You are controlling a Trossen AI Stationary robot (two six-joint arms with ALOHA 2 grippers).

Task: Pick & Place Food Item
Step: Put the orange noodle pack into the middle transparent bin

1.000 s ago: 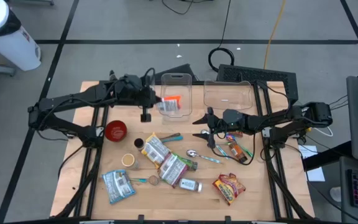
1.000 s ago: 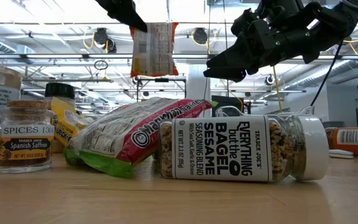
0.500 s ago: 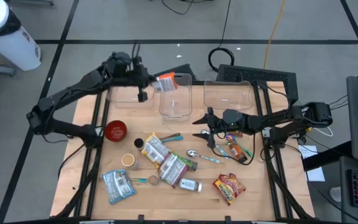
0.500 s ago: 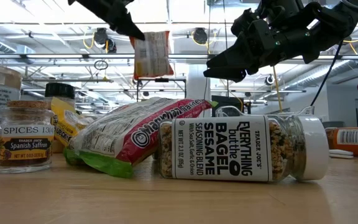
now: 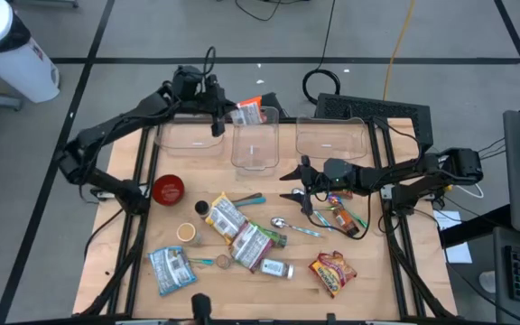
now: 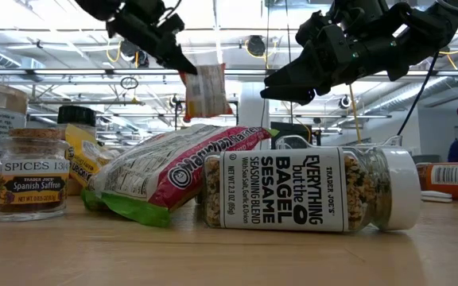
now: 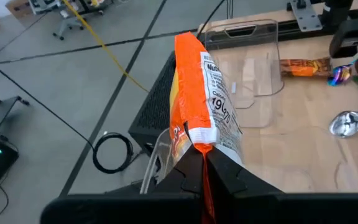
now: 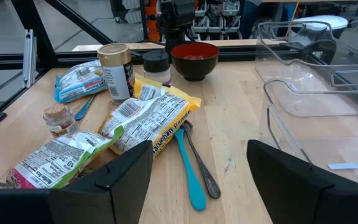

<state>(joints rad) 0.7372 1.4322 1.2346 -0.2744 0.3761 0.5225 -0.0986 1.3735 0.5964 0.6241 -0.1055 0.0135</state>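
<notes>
- Up at the bench's (image 5: 134, 235) far edge, the left gripper (image 5: 227, 116) is holding an orange snack packet (image 5: 248, 114) in the air, fingers clamped on its end, above the middle clear bin (image 5: 255, 144).
- Meanwhile, the right gripper (image 5: 289, 183) is hovering mid-bench, fingers spread apart and gripping nothing.

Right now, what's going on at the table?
The left gripper is shut on an orange-and-white snack packet, holding it in the air over the far edge of the middle clear bin. The right gripper hangs open above the table near the spoon, holding nothing. Other packets, the seasoning jar and the red bowl lie on the table.
</notes>
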